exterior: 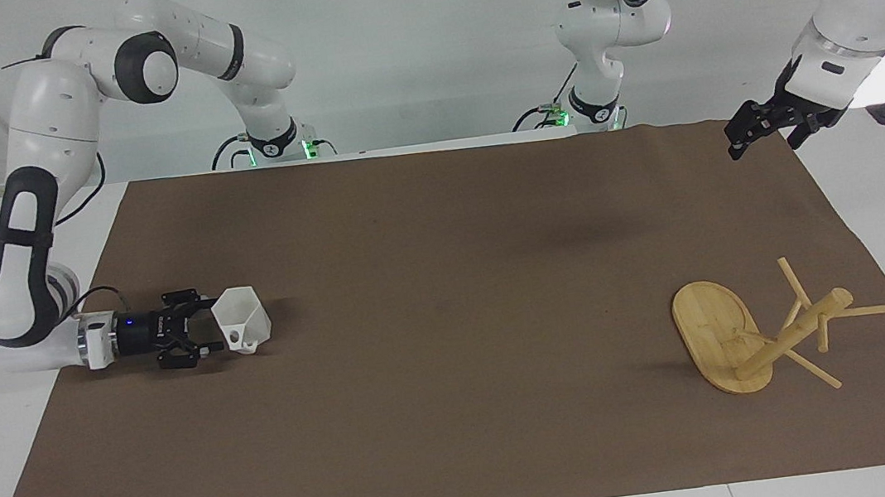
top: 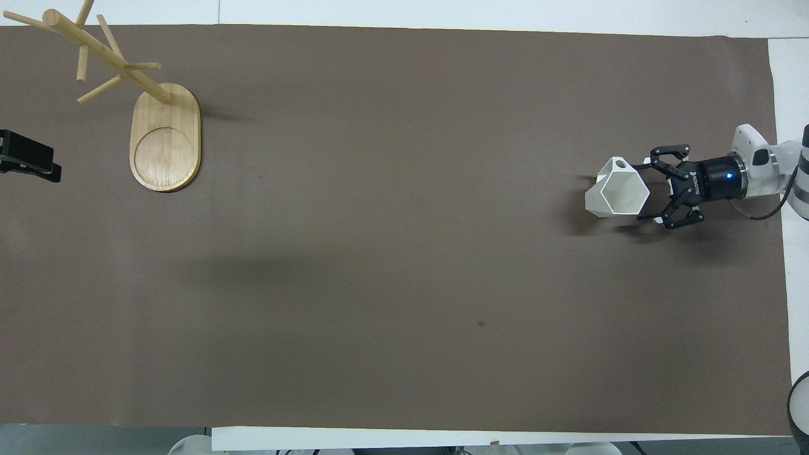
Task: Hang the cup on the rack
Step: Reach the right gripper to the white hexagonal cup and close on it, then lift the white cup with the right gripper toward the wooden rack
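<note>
The white faceted cup (exterior: 244,317) stands upright on the brown mat toward the right arm's end of the table, also in the overhead view (top: 619,194). Its handle points away from the robots. My right gripper (exterior: 211,327) lies low and level beside the cup, open, with a finger on each side of the cup's near edge (top: 639,194). I cannot tell if the fingers touch it. The bamboo rack (exterior: 717,330) stands at the left arm's end (top: 165,139). My left gripper (exterior: 759,134) waits in the air over the mat's corner at that end (top: 26,161).
The brown mat (exterior: 454,347) covers most of the white table. Nothing else lies on the mat between the cup and the rack. The rack's pegs (top: 95,57) reach out over the mat, short of its edge farthest from the robots.
</note>
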Action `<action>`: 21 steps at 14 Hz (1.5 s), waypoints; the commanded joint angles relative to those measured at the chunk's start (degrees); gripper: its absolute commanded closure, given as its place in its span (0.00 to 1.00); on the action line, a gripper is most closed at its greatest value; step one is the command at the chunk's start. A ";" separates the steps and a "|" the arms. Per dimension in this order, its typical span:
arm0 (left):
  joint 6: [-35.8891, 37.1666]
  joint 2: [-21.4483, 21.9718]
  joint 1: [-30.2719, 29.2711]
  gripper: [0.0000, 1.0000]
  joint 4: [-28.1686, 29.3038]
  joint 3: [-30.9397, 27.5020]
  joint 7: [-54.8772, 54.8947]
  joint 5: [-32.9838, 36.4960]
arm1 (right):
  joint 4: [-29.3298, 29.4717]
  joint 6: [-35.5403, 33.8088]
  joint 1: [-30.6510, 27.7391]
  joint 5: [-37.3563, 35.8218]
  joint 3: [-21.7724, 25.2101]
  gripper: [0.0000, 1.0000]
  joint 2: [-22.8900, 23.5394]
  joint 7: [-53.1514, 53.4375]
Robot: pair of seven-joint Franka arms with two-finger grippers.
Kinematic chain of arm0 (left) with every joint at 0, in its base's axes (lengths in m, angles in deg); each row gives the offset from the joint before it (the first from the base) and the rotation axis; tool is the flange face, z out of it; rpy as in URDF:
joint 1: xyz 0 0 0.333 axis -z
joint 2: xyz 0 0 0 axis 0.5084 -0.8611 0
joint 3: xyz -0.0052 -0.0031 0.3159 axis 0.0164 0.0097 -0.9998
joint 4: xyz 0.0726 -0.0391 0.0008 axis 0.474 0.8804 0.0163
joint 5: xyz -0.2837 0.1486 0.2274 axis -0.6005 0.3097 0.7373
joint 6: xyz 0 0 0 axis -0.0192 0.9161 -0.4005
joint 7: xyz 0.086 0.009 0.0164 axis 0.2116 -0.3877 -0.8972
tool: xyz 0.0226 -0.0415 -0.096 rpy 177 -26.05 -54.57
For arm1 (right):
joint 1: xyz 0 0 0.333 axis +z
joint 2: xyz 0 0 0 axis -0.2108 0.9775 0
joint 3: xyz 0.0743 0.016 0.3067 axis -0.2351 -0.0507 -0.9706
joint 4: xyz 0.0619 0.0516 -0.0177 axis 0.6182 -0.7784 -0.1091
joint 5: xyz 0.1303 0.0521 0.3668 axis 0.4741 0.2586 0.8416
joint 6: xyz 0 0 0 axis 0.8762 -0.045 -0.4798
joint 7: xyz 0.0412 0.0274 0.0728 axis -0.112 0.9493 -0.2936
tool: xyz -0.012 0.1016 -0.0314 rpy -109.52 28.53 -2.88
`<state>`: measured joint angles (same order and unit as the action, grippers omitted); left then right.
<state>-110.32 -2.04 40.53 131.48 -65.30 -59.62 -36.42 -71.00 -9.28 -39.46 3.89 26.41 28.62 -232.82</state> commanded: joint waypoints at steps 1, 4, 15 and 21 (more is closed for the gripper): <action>0.73 0.08 -0.04 0.00 0.01 -0.07 0.69 1.15 | -1.94 1.43 0.75 2.39 -0.32 0.00 -0.52 -1.26; 0.73 0.08 -0.04 0.00 0.01 -0.07 0.69 1.15 | -2.82 2.21 1.10 2.39 -0.32 0.00 -0.70 -1.26; 0.73 0.08 -0.04 0.00 -0.08 -0.07 0.69 1.15 | -6.51 3.54 2.77 3.09 -0.32 0.01 -1.66 -4.50; 0.73 0.08 -0.04 0.00 0.01 -0.07 0.69 1.15 | -6.33 5.46 5.32 4.06 -0.41 0.71 -1.66 -4.16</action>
<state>-110.32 -2.04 40.53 131.48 -65.30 -59.62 -36.42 -75.27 -6.30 -35.23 6.45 26.23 28.45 -236.16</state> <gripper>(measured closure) 0.000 0.216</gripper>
